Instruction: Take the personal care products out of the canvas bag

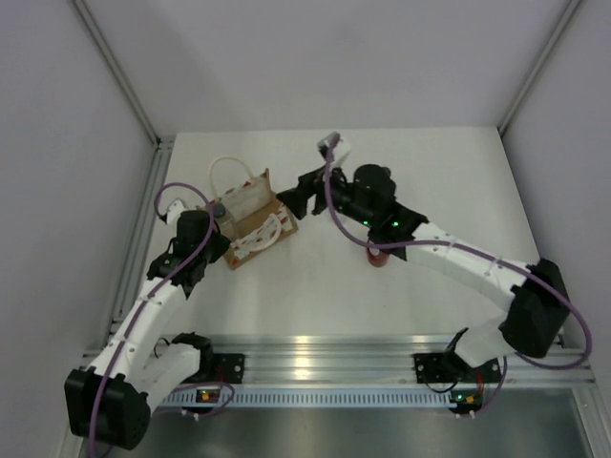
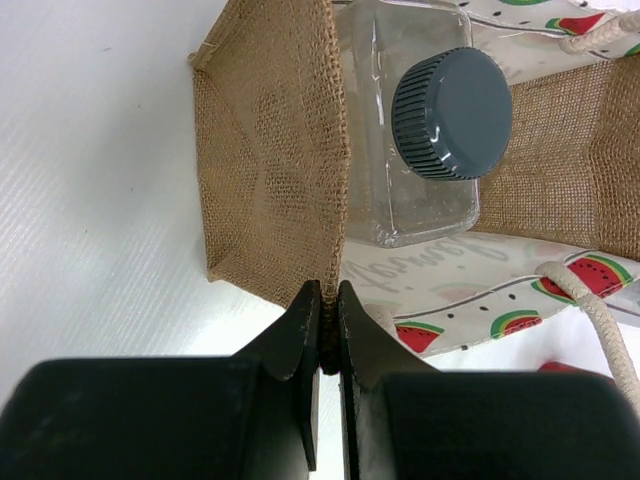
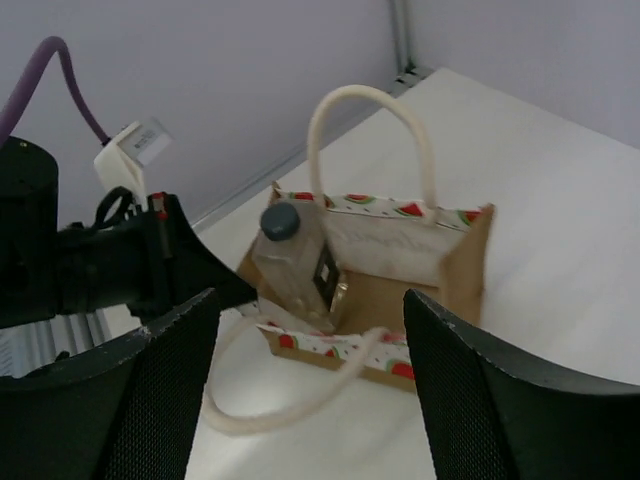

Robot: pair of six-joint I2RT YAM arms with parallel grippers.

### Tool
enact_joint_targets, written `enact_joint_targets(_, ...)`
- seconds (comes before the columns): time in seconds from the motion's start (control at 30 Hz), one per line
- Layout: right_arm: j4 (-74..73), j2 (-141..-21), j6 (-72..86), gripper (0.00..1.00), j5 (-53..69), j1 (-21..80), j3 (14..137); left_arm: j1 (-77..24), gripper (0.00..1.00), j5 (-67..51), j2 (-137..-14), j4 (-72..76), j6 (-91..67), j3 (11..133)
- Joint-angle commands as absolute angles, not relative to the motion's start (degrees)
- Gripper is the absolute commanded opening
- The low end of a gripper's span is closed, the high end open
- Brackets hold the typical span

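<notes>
**Condition.** The left claw (image 2: 327, 296) is closed almost fully, with the rim of the canvas bag (image 2: 270, 180) pinched between its tips. The right claw (image 3: 310, 305) is spread wide and holds nothing. The bag sits just ahead of it, in line with the gap between its fingers.

**Location of contents.** A pale bottle (image 2: 410, 200) with a grey cap (image 2: 452, 113) stands inside the bag, just beyond the left claw's tips, leaning, with its cap above the rim. No other product can be seen inside. A red item (image 1: 375, 258) lies on the table (image 1: 430, 172), well behind the right claw and partly hidden under the arm.

**Hazards.**
- The left claw's grip is on thin fabric only. An upward pull on the bottle could drag the cloth out of the pinch, and the bag would then rise with the bottle.
- The rope handle (image 3: 240, 415) lies slack below the right claw. A low approach could snag it.
- The bottle's sides look smooth and flat. A grip taken near the cap could slip or tip the bottle further.
</notes>
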State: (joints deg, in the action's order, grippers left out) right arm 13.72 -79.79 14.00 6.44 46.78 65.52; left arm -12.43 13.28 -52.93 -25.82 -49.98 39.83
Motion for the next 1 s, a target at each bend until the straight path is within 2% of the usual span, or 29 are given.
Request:
enact_joint_targets(0.0,7.32,-92.76,10.38,0.72,8.19,53.33,77.75,-12.48,0.00,13.97,-50.89,-24.34,-52.82,39.38)
enact_joint_targets(0.13,0.89,-104.66,9.76,0.72,6.94,54.93,93.99,-12.48,0.00,14.50,-50.10,-24.26,-53.88,38.41)
enact_joint_targets(0.3,-4.91,-115.90,7.65,0.70,8.95,56.42,106.50,-12.48,0.00,14.67,-47.12,-24.17,-56.33,36.57)
enact_joint_targets(0.7,-6.50,-127.34,6.86,0.71,10.90,57.30,116.45,-12.48,0.00,15.56,-48.78,-23.73,-57.13,36.83)
enact_joint_targets(0.97,-8.00,-132.09,5.01,0.68,6.51,57.30,119.88,-12.48,0.00,16.08,-49.13,-23.38,-57.75,37.00)
